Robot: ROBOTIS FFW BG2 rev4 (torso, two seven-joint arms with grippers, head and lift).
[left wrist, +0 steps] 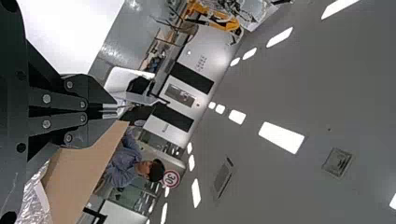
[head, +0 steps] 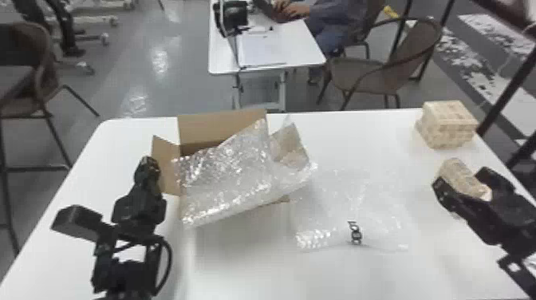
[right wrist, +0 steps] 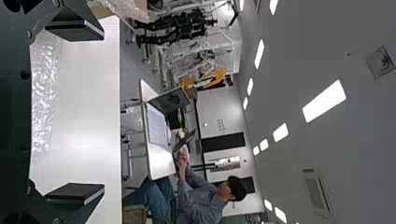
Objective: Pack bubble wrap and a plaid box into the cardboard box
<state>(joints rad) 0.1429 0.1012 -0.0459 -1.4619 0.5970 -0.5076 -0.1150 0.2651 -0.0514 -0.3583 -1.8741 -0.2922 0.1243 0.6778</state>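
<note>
Evidently, the cardboard box [head: 221, 125] is meant to be lined first, since its mouth is largely covered by the bubble wrap [head: 231, 175], draped over the near and right-hand edges and not tucked in. Beside the left flap [head: 165, 163], the left gripper [left wrist: 114, 111] is held about level with its jaws narrow, pressed together on nothing that can be seen; the flap could be steadied from there. The plaid box [head: 446, 123] is set well to the right of the cardboard box, probably as padding is wanted beneath it. To the right too, the right gripper [right wrist: 95, 112] is held with its jaws wide and nothing gripped between them; whether the beige block [head: 458, 175] seen by them is touched cannot be told.

As for room, the far flap stands up and should be cleared from above. Right of the cardboard box, the desk [head: 255, 271] is partly covered by a clear plastic sheet [head: 347, 215], which could be snagged by a low pass. The plaid box lies near the desk's far right corner, so an outward nudge is best avoided.
</note>
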